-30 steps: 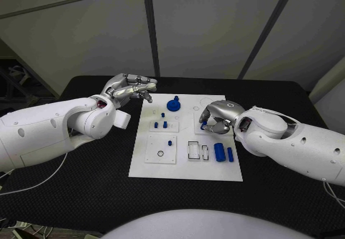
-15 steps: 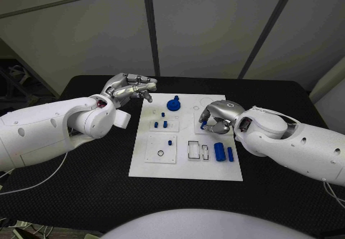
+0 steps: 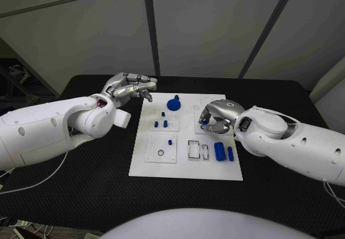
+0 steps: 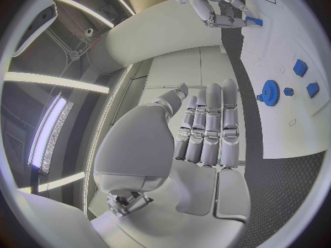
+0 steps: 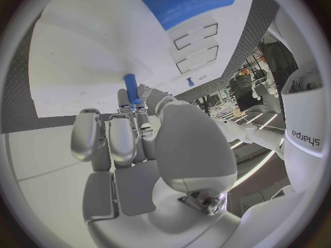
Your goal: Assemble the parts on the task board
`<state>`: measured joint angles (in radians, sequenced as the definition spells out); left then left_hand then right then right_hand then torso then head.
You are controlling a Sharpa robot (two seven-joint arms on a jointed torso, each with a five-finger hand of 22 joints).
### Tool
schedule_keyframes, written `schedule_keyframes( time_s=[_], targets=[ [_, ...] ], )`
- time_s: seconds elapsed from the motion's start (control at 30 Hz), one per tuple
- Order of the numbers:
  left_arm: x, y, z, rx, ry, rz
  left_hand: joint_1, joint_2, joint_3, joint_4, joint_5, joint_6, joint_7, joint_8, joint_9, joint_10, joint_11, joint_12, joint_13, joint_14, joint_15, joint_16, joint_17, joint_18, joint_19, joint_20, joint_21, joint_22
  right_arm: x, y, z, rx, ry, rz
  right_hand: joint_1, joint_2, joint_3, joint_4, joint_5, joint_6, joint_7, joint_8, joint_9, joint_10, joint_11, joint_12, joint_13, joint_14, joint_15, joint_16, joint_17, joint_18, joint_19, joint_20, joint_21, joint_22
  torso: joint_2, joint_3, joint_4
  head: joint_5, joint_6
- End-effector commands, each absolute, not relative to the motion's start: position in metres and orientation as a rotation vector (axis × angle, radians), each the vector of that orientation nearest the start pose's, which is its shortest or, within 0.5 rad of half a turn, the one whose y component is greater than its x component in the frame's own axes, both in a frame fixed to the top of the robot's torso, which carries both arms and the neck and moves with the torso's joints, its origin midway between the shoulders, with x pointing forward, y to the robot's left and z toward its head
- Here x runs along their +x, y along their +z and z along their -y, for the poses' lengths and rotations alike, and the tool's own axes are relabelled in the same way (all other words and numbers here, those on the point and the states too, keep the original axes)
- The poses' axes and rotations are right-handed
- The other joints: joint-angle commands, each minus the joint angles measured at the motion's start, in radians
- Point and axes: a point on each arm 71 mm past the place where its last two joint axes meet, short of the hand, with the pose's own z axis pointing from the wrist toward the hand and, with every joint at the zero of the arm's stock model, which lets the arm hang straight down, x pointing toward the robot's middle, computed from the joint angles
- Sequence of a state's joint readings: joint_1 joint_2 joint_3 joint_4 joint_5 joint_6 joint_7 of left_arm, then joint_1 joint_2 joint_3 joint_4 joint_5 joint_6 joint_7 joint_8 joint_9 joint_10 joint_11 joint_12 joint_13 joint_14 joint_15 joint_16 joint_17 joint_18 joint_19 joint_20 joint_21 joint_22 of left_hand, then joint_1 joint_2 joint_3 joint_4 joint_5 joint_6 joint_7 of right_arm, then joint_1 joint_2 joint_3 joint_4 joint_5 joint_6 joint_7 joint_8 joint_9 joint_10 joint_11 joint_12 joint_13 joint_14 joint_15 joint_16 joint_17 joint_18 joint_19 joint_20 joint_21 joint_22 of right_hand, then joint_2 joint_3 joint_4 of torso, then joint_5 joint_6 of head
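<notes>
The white task board (image 3: pixel 185 164) lies in the middle of the black table. My right hand (image 3: pixel 216 117) hovers over the board's far right part and pinches a small blue peg (image 3: pixel 204 121) between thumb and a finger; the same peg (image 5: pixel 130 89) stands up from the fingertips in the right wrist view. My left hand (image 3: pixel 133 87) hangs off the board's far left corner with its fingers side by side (image 4: pixel 207 132) and nothing in them. On the board sit a blue gear (image 3: pixel 173 104), short pegs (image 3: pixel 161 123), a thick blue cylinder (image 3: pixel 219 151) and a slim blue bar (image 3: pixel 230 153).
A black ring (image 3: pixel 160 153) and one small peg (image 3: pixel 170 142) sit on the near left plate. Rectangular slots (image 3: pixel 195 150) lie beside the cylinder. Black table (image 3: pixel 93 179) surrounds the board. My right hand (image 4: pixel 214 8) and the gear (image 4: pixel 270 92) appear in the left wrist view.
</notes>
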<state>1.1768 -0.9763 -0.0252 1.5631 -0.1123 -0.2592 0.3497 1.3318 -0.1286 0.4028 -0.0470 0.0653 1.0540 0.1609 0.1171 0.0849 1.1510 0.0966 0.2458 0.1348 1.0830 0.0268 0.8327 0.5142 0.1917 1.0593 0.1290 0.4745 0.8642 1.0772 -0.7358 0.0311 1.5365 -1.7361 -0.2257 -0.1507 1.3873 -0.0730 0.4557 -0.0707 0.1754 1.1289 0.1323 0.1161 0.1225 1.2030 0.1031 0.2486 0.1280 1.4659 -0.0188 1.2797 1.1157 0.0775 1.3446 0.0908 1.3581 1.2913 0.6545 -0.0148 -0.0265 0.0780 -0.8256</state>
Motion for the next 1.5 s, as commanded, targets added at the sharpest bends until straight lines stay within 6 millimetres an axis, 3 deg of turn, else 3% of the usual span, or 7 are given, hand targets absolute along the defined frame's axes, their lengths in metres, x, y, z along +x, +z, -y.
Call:
schedule_keyframes(
  time_s=[0.03,0.57,0.83,1.0,1.17,1.4,1.5],
  targets=[
    [0.476,-0.180,-0.259,-1.047,-1.472,-1.469,0.002,0.009,-0.005,0.000,0.003,0.002,0.005,-0.006,-0.001,-0.005,0.001,-0.006,0.001,-0.006,0.004,-0.003,-0.001,-0.010,0.001,0.003,-0.004,-0.001,0.461,-0.211,0.138,-0.406,0.637,-1.634,0.014,0.012,0.001,-0.008,-0.004,0.008,-0.002,0.007,0.001,0.060,-0.053,0.003,0.002,0.026,-0.006,0.003,0.001,-0.004,0.006,-0.002,0.005,0.003,0.000,0.0002,-0.0010,0.000,-0.001],
    [0.477,-0.180,-0.258,-1.048,-1.473,-1.471,0.002,0.011,-0.005,0.000,0.003,0.002,0.005,-0.006,-0.001,-0.006,0.001,-0.006,0.001,-0.006,0.004,-0.004,-0.002,-0.010,0.002,0.003,-0.004,-0.001,0.446,-0.199,0.137,-0.401,0.681,-1.595,0.022,0.011,0.008,-0.018,-0.001,0.000,0.002,0.000,0.001,0.046,-0.050,-0.007,0.010,0.026,-0.005,0.004,0.001,-0.005,0.007,-0.005,0.007,0.005,0.000,-0.0006,0.0001,-0.002,-0.001],
    [0.477,-0.180,-0.258,-1.049,-1.472,-1.472,0.003,0.012,-0.005,0.000,0.003,0.001,0.005,-0.006,-0.001,-0.007,0.001,-0.006,0.001,-0.006,0.004,-0.004,-0.002,-0.010,0.002,0.003,-0.005,-0.002,0.429,-0.182,0.131,-0.405,0.747,-1.554,0.022,0.010,0.009,-0.019,0.000,-0.002,0.003,-0.001,0.000,0.042,-0.048,-0.011,0.011,0.026,-0.004,0.004,0.002,-0.006,0.008,-0.004,0.008,0.006,-0.001,-0.0009,-0.0010,0.003,-0.001],
    [0.477,-0.180,-0.257,-1.048,-1.474,-1.472,0.003,0.012,-0.005,0.000,0.003,0.001,0.005,-0.006,-0.001,-0.007,0.001,-0.006,0.001,-0.006,0.004,-0.004,-0.002,-0.010,0.002,0.003,-0.005,-0.002,0.416,-0.166,0.114,-0.414,0.829,-1.497,0.022,0.010,0.010,-0.019,0.001,-0.003,0.004,-0.002,0.000,0.041,-0.047,-0.012,0.011,0.027,-0.004,0.005,0.003,-0.006,0.008,-0.004,0.008,0.006,-0.001,-0.0008,0.0011,0.004,0.002],
    [0.478,-0.180,-0.256,-1.047,-1.477,-1.472,0.003,0.012,-0.005,0.000,0.003,0.000,0.005,-0.006,-0.001,-0.007,0.002,-0.006,0.002,-0.006,0.004,-0.004,-0.002,-0.010,0.002,0.003,-0.005,-0.002,0.407,-0.158,0.087,-0.424,0.925,-1.461,0.023,0.010,0.011,-0.020,0.003,-0.004,0.005,-0.003,0.000,0.039,-0.047,-0.014,0.012,0.027,-0.003,0.006,0.004,-0.006,0.009,-0.004,0.009,0.008,0.000,-0.0011,0.0019,0.014,0.002],
    [0.478,-0.181,-0.252,-1.044,-1.483,-1.475,0.003,0.012,-0.005,0.000,0.003,0.000,0.005,-0.006,-0.001,-0.007,0.002,-0.006,0.002,-0.006,0.004,-0.004,-0.002,-0.010,0.002,0.003,-0.005,-0.002,0.406,-0.159,0.052,-0.433,1.014,-1.444,0.023,0.010,0.012,-0.021,0.005,-0.005,0.005,-0.004,0.000,0.038,-0.046,-0.015,0.013,0.027,-0.003,0.007,0.005,-0.006,0.009,-0.004,0.009,0.008,0.001,-0.0021,0.0040,0.026,0.002],
    [0.479,-0.181,-0.251,-1.043,-1.485,-1.475,0.003,0.012,-0.005,0.000,0.003,0.000,0.005,-0.006,-0.001,-0.007,0.002,-0.006,0.002,-0.006,0.004,-0.004,-0.002,-0.010,0.002,0.003,-0.005,-0.002,0.404,-0.164,0.041,-0.441,1.041,-1.454,0.023,0.010,0.012,-0.021,0.006,-0.005,0.005,-0.004,0.000,0.038,-0.046,-0.015,0.014,0.027,-0.003,0.007,0.005,-0.006,0.009,-0.004,0.009,0.008,0.001,-0.0019,0.0012,0.036,0.001]
  ],
)
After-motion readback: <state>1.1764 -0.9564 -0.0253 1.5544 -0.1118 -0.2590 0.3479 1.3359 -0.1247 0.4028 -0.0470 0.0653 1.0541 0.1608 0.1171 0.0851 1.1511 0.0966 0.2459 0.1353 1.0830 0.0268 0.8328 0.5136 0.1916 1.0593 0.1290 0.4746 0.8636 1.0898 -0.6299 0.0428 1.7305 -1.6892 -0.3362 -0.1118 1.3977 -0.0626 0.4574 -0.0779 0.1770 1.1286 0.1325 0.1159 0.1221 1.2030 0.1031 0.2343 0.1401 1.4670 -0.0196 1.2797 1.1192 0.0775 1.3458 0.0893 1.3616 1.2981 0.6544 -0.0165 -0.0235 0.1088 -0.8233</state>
